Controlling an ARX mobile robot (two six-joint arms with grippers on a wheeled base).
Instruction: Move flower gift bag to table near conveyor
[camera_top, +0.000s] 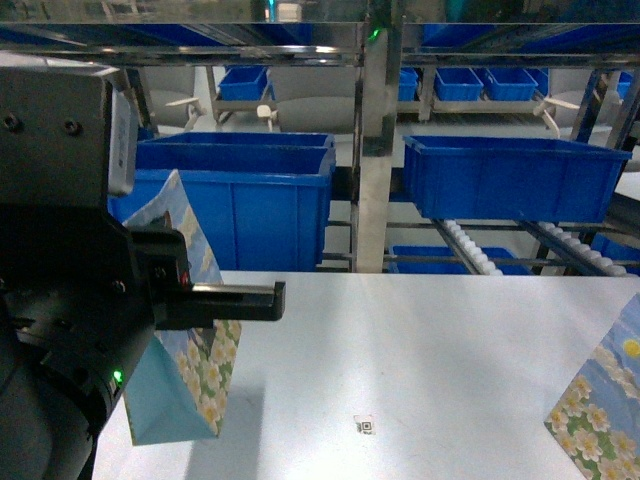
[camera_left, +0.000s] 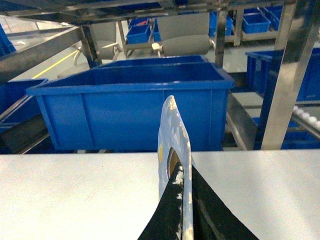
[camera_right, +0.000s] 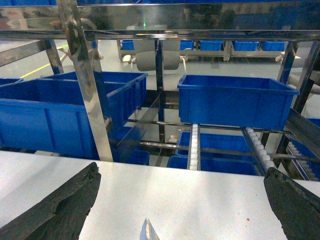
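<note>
left gripper (camera_left: 182, 202) clamped on top edge of flowered blue paper gift bag (camera_top: 190, 380) | keeps it upright at white tabletop (camera_top: 420, 350) left edge | right gripper (camera_right: 182, 200) released, empty | roller conveyor (camera_top: 480, 250) behind

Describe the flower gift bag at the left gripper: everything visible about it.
The gift bag looks like paper, light blue with white-and-yellow flowers. It stands upright on the table at its left, a blue bin behind it. The left gripper is shut on its flattened top edge. A second, similar bag shows at the right edge.

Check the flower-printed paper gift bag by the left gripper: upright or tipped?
Upright: the flower-printed paper gift bag stands on the matte white table, its top edge pinched by the left gripper.
</note>
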